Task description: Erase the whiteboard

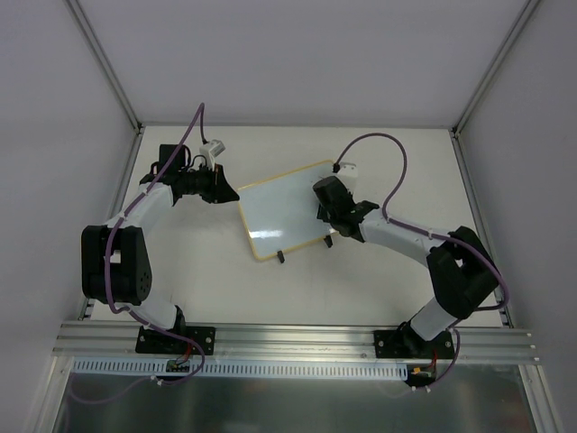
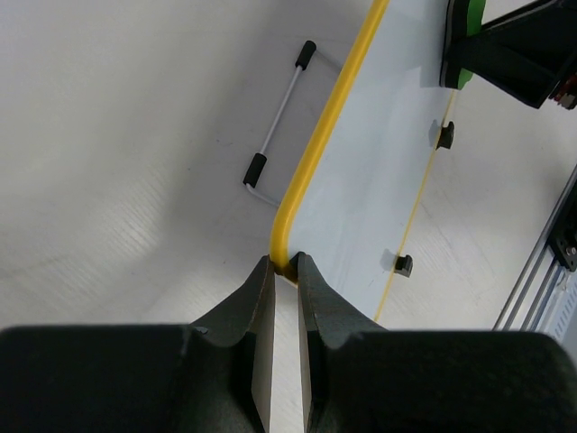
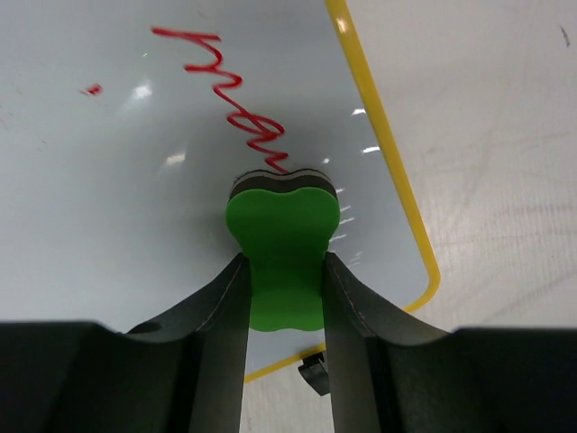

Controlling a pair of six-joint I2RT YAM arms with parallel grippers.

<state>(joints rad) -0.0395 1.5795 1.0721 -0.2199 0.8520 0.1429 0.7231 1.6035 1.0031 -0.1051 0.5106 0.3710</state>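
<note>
The whiteboard (image 1: 279, 212), white with a yellow frame and two black feet, lies tilted in the middle of the table. My left gripper (image 1: 225, 190) is shut on its left corner; the left wrist view shows the fingers pinching the yellow frame (image 2: 285, 262). My right gripper (image 1: 326, 209) is shut on the green eraser (image 3: 282, 248), which presses on the board at the lower end of a red scribble (image 3: 239, 90). A small red dot (image 3: 90, 89) lies left of the scribble. The eraser also shows in the left wrist view (image 2: 464, 54).
A white wire stand with black end caps (image 2: 279, 113) is attached to the board's back. Grey walls enclose the table. An aluminium rail (image 1: 297, 341) runs along the near edge.
</note>
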